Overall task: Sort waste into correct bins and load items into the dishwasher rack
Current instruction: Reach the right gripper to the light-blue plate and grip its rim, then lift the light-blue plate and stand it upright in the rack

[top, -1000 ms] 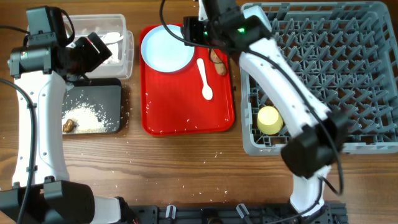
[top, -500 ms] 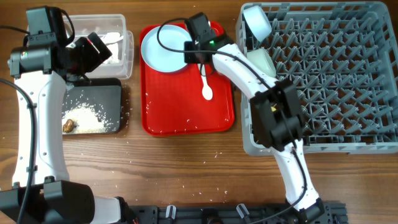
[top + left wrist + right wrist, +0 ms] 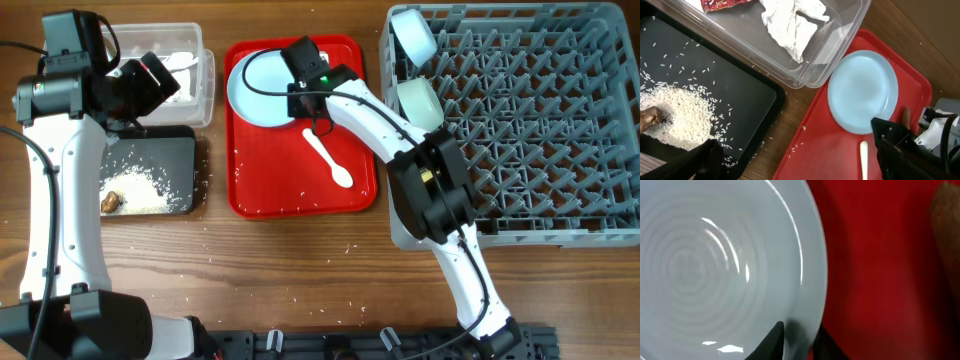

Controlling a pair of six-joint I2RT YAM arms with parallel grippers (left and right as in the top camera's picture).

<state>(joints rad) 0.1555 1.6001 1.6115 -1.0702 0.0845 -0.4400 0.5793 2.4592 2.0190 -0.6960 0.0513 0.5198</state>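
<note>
Straddling the right rim of the pale blue plate [image 3: 715, 265], the right gripper [image 3: 799, 342] has its fingers drawn narrow, the plate's edge pinched between them. The plate lies at the back of the red tray [image 3: 290, 195], with the white spoon [image 3: 328, 158] just beside it. The left gripper [image 3: 800, 150] hangs spread wide above the black tray [image 3: 755, 100] and clear tub [image 3: 840, 45].
</note>
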